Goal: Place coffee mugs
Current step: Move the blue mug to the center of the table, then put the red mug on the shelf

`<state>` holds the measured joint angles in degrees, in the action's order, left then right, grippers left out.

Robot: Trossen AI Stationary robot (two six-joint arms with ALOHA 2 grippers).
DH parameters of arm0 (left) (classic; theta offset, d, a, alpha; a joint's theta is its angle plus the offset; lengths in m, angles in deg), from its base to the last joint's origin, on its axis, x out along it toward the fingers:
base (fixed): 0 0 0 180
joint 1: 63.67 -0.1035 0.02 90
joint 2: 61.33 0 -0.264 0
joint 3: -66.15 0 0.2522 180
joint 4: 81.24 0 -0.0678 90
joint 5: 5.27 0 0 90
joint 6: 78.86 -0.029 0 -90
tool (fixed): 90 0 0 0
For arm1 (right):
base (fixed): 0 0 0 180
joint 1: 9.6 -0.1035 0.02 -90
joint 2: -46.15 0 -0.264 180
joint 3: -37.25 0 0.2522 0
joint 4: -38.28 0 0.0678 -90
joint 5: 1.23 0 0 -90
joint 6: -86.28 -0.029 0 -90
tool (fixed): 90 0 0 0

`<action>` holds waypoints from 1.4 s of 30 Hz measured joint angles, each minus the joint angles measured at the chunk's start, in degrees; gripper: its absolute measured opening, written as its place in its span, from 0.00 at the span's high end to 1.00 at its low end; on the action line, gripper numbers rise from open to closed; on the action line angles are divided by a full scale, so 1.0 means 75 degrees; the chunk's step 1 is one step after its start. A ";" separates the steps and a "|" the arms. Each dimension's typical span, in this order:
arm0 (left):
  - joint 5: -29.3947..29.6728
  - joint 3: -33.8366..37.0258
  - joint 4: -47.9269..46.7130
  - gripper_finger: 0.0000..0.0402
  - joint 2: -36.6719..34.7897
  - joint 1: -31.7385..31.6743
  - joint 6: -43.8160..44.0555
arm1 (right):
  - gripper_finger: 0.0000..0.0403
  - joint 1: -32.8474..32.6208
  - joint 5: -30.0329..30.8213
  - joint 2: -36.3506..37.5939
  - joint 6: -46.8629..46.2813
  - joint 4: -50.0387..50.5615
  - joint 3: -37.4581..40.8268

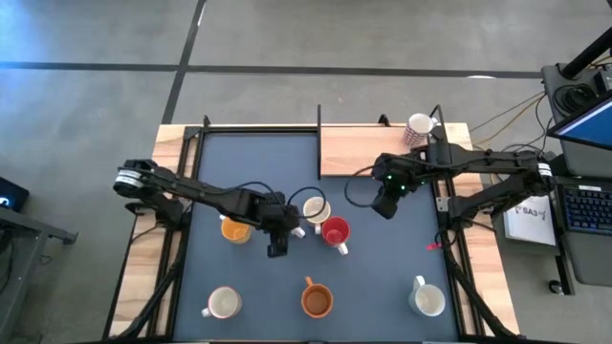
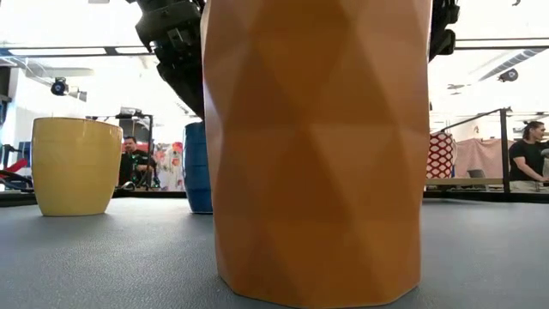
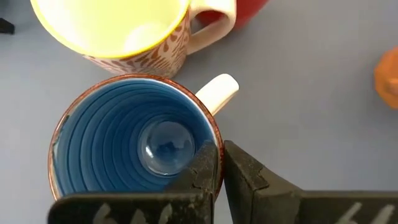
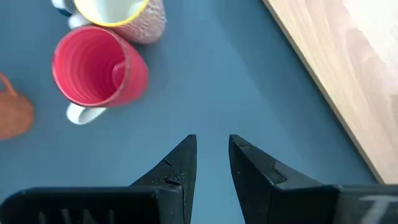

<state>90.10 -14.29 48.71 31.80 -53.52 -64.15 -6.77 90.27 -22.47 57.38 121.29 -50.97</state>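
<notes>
A: Quick, left gripper (image 3: 219, 171)?

B: Mid-mat, over the blue mug (image 3: 134, 146). Fingers shut together, just at its rim. The cream handle points away from them.

A: What's next to the blue one?

B: A patterned mug with a yellow inside (image 3: 112, 28), just beside it, nearly touching. The red mug (image 1: 336, 232) sits just beside that, white handle toward the front edge.

A: Right gripper (image 4: 212, 163)?

B: Hovering above bare mat, holding nothing. Fingers a little apart, a narrow gap between the tips. The red mug and the patterned one lie ahead of it, and the wooden board (image 1: 368, 151) is off to its side.

A: The other mugs?

B: Yellow-orange mug (image 1: 235, 229) under the left arm, close to the blue one. Front row: white mug (image 1: 223, 304) on the left, orange-brown mug (image 1: 316, 300) in the centre, white mug (image 1: 427, 299) on the right. A patterned mug (image 1: 419, 126) stands at the far right corner, on the wood, off the mat (image 1: 373, 258).

A: Low camera?

B: The orange-brown faceted one fills it.
</notes>
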 joint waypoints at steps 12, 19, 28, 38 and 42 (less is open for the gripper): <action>-0.0150 -0.0148 -0.0078 0.78 -0.0054 0.0127 0.0132 | 0.69 -0.0249 -0.0063 -0.0841 -0.0180 -0.0360 0.0000; 0.0093 -0.0308 0.0036 0.73 -0.0344 0.0330 0.0430 | 0.65 -0.0357 -0.0519 -0.1509 -0.0572 -0.0896 0.0000; 0.0977 -0.0356 0.0099 0.73 -0.0881 0.1032 0.0654 | 0.66 -0.0497 -0.0662 -0.1877 -0.0574 -0.1571 0.0000; 0.1625 -0.0352 -0.0088 0.73 -0.0916 0.1819 0.1042 | 0.66 -0.0612 -0.0660 -0.2494 -0.0659 -0.2292 0.0000; 0.1930 -0.0352 -0.0392 0.73 -0.0916 0.2019 0.1292 | 0.66 -0.0719 -0.0662 -0.2799 -0.0653 -0.2343 0.0000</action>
<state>104.57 -16.93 45.77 24.93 -38.37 -54.46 -12.16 85.31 -43.46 52.48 103.72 -50.97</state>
